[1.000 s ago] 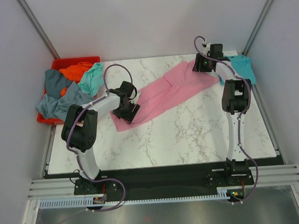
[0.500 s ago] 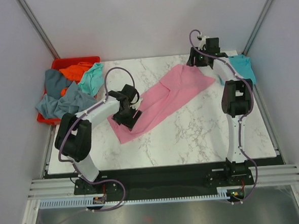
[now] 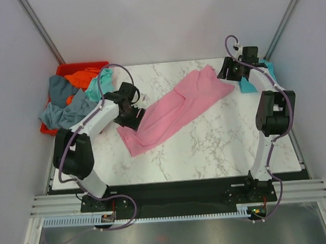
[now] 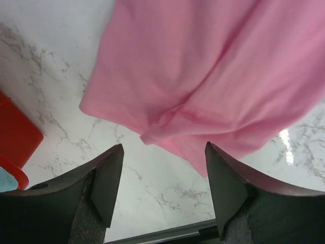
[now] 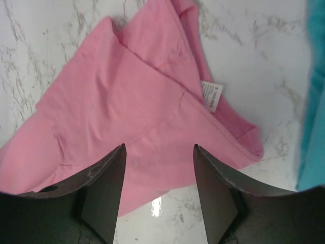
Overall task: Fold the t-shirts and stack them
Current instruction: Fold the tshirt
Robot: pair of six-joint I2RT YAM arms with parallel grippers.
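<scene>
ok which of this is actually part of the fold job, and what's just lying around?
Job: pink t-shirt, teal t-shirt, grey-blue shirts, orange shirt, mint shirt.
Lying about: red bin, marble table.

White arms (image 3: 96,118) with black joints (image 3: 74,156), purple cables (image 3: 108,66), dark pincer fingers (image 4: 109,178).

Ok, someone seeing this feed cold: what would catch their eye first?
The pink shirt, stretched diagonally across the middle of the marble table, with the left arm at its near end and the right arm at its far end. Next, the red bin at the far left corner, overflowing with grey-blue, orange and mint shirts. A teal shirt lies at the far right corner, partly behind the right arm.
</scene>
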